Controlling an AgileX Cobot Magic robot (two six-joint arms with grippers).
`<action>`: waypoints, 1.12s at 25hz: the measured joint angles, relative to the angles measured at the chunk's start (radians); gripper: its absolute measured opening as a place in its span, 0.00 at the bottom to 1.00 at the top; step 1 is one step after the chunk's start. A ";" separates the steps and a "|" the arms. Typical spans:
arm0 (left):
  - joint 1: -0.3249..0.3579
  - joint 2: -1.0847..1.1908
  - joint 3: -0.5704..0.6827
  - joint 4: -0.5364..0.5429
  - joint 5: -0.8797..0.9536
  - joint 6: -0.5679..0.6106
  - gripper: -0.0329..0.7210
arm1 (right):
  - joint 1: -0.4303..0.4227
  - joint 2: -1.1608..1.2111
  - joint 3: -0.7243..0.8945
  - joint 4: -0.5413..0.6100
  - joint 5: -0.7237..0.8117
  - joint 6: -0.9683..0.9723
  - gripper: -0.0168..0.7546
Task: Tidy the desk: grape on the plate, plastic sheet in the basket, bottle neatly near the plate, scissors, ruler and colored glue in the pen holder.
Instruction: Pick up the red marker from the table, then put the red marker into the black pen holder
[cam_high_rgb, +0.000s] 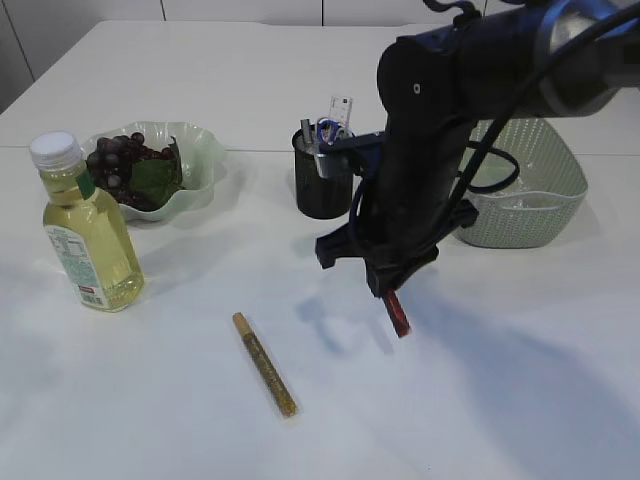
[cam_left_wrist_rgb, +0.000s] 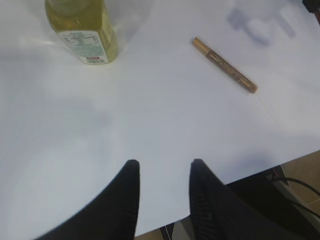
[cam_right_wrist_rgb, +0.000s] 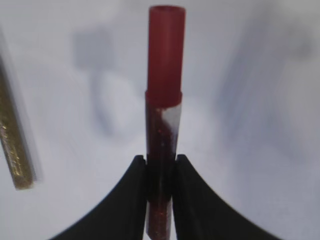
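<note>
My right gripper (cam_high_rgb: 386, 288) hangs above the table's middle, shut on a red glitter glue tube (cam_high_rgb: 399, 314) that points down below the jaws. In the right wrist view the red tube (cam_right_wrist_rgb: 165, 75) stands straight out between the shut fingers of that gripper (cam_right_wrist_rgb: 160, 159). A gold glue tube (cam_high_rgb: 265, 364) lies flat on the table in front. Dark grapes (cam_high_rgb: 115, 160) sit on the green plate (cam_high_rgb: 205, 140). The yellow bottle (cam_high_rgb: 88, 225) stands upright in front of the plate. Scissors (cam_high_rgb: 327, 128) and a ruler (cam_high_rgb: 342, 108) stick out of the black pen holder (cam_high_rgb: 320, 185). My left gripper (cam_left_wrist_rgb: 162, 167) is open over the table's near edge. I cannot make out the plastic sheet.
The green basket (cam_high_rgb: 535, 190) stands at the right behind my right arm. In the left wrist view the bottle (cam_left_wrist_rgb: 85, 30) and the gold tube (cam_left_wrist_rgb: 225, 65) lie far ahead, and the table edge (cam_left_wrist_rgb: 280, 160) runs close to the fingers.
</note>
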 joint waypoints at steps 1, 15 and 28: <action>0.000 0.000 0.000 0.000 -0.012 0.000 0.37 | 0.009 -0.014 0.002 -0.020 -0.024 -0.002 0.21; 0.000 0.000 0.000 0.000 -0.113 0.000 0.36 | 0.023 -0.258 0.314 -0.090 -0.559 -0.005 0.21; 0.000 0.000 0.000 0.000 -0.170 0.000 0.36 | -0.002 -0.244 0.301 -0.178 -1.048 -0.008 0.21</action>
